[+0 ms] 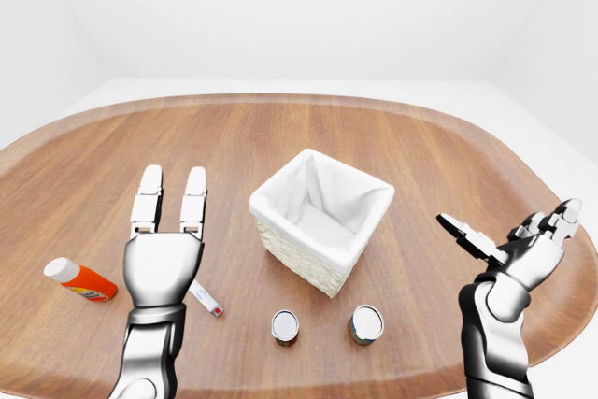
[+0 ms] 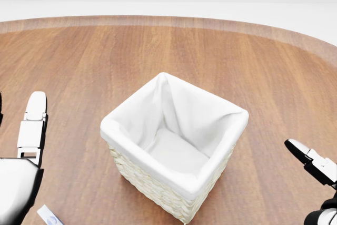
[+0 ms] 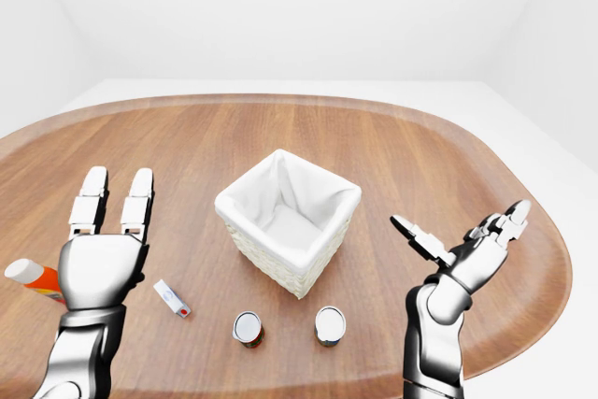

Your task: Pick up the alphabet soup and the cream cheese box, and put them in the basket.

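The white-lined wicker basket point(image 1: 280, 217) stands mid-table, nothing in it. Below it in the left-eye view stand two small cans: the alphabet soup point(image 1: 285, 326) with a reddish side, and a darker can point(image 1: 365, 323) to its right. The cream cheese box point(image 1: 206, 297), a small flat white pack with a red mark, lies left of the cans. My left hand point(image 1: 173, 179) hovers open just left of that box, fingers straight and holding nothing. My right hand point(image 1: 505, 223) is open and spread at the right, apart from everything.
An orange bottle with a white cap point(image 1: 80, 279) lies at the far left. The wooden table point(image 1: 280, 137) has a rounded edge close under the cans and beside my right hand.
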`<state>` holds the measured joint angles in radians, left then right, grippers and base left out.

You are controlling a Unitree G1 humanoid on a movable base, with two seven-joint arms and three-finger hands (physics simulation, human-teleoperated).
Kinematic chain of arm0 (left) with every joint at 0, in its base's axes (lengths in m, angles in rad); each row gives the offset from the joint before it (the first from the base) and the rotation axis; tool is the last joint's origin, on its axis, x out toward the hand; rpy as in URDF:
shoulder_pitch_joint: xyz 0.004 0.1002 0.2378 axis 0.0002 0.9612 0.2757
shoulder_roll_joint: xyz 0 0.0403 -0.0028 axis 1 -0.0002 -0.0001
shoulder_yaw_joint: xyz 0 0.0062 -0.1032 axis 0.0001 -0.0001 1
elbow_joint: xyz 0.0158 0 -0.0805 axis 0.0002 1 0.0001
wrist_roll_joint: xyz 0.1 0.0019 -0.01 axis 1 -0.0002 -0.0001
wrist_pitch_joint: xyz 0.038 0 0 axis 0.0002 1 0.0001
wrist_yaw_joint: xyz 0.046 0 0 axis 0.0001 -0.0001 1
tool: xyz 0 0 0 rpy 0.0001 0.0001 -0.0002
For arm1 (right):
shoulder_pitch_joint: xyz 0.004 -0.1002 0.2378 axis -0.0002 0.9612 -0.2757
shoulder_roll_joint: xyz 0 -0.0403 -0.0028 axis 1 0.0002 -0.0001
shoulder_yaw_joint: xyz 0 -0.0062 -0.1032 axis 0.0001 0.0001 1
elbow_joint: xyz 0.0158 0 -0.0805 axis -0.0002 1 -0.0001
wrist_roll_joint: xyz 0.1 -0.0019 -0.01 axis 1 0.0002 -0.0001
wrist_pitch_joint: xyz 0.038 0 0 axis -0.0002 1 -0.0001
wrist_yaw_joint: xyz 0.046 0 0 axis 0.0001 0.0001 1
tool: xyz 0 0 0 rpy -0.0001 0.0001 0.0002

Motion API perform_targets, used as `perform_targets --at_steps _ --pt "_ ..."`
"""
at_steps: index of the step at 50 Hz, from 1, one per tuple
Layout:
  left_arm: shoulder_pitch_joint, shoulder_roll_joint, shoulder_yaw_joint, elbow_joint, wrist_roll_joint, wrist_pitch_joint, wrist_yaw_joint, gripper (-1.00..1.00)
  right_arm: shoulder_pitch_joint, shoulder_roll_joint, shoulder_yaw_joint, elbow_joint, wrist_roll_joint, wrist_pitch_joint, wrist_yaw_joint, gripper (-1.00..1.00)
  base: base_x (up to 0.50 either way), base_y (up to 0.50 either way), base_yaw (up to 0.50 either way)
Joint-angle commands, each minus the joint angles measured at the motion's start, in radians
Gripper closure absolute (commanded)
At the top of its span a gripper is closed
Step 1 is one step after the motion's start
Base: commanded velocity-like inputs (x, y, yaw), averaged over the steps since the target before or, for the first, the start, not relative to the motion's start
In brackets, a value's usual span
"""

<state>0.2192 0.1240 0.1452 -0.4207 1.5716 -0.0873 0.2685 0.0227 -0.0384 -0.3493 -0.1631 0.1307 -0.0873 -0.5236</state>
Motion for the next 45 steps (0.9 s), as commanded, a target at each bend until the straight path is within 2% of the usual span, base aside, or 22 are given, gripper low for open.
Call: perform_targets --at_steps 1,9,15,19,22,27,31,33,35,39,41,42,45 --pt "0.03 0.011 -0.021 0.065 0.129 0.0 0.061 -1.0 -0.001 0.0 0.001 0.004 -0.003 0.0 0.0 -1.0 0.0 0.0 0.0" --pt "0.052 0.026 -0.029 0.113 0.096 0.0 0.09 -1.0 -0.001 -0.001 0.001 0.01 -0.003 0.0 0.0 -1.0 0.0 0.0 0.0" --pt "0.081 0.033 -0.033 0.139 0.07 0.0 0.071 -1.0 -0.001 0.0 0.002 0.016 -0.004 0.0 0.0 -1.0 0.0 0.0 0.0" --pt "0.104 0.03 -0.049 0.151 0.086 0.0 0.078 -1.0 -0.001 -0.001 0.002 0.015 -0.002 0.0 0.0 -1.0 0.0 0.0 0.0" --pt "0.103 0.026 -0.04 0.168 0.04 0.0 0.077 -1.0 0.0 -0.001 0.002 0.008 -0.001 0.0 0.0 -1.0 0.0 0.0 0.0" --pt "0.12 0.028 -0.035 0.152 0.039 0.0 0.088 -1.0 0.001 -0.001 0.0 0.007 0.0 0.0 0.0 -1.0 0.0 0.0 0.0" --pt "0.076 0.044 -0.03 0.257 0.052 0.0 0.11 -1.0 0.0 -0.001 0.0 0.014 -0.001 0.0 0.0 -1.0 0.0 0.0 0.0" --pt "0.048 0.066 -0.044 0.317 0.102 0.0 0.197 -1.0 0.003 0.0 0.001 0.005 -0.002 0.0 0.0 -1.0 0.0 0.0 0.0" --pt "0.039 0.071 -0.056 0.349 0.125 0.0 0.23 -1.0 0.0 0.0 0.0 0.012 -0.002 0.0 0.0 -1.0 0.0 0.0 0.0" --pt "0.046 0.074 -0.047 0.361 0.038 0.0 0.209 -1.0 0.0 0.0 0.001 0.013 -0.004 0.0 0.0 -1.0 0.0 0.0 0.0" --pt "0.035 0.086 -0.07 0.414 0.105 0.0 0.223 -1.0 0.002 0.0 0.001 0.006 -0.002 0.0 0.0 -1.0 0.0 0.0 0.0" --pt "0.025 0.083 -0.071 0.458 0.04 0.0 0.211 -1.0 0.002 0.0 0.001 0.002 -0.004 0.0 0.0 -1.0 0.0 0.0 0.0" --pt "0.008 0.095 -0.103 0.513 0.068 0.0 0.233 -1.0 0.004 0.001 0.001 0.0 -0.004 0.0 0.0 -1.0 0.0 0.0 0.0"
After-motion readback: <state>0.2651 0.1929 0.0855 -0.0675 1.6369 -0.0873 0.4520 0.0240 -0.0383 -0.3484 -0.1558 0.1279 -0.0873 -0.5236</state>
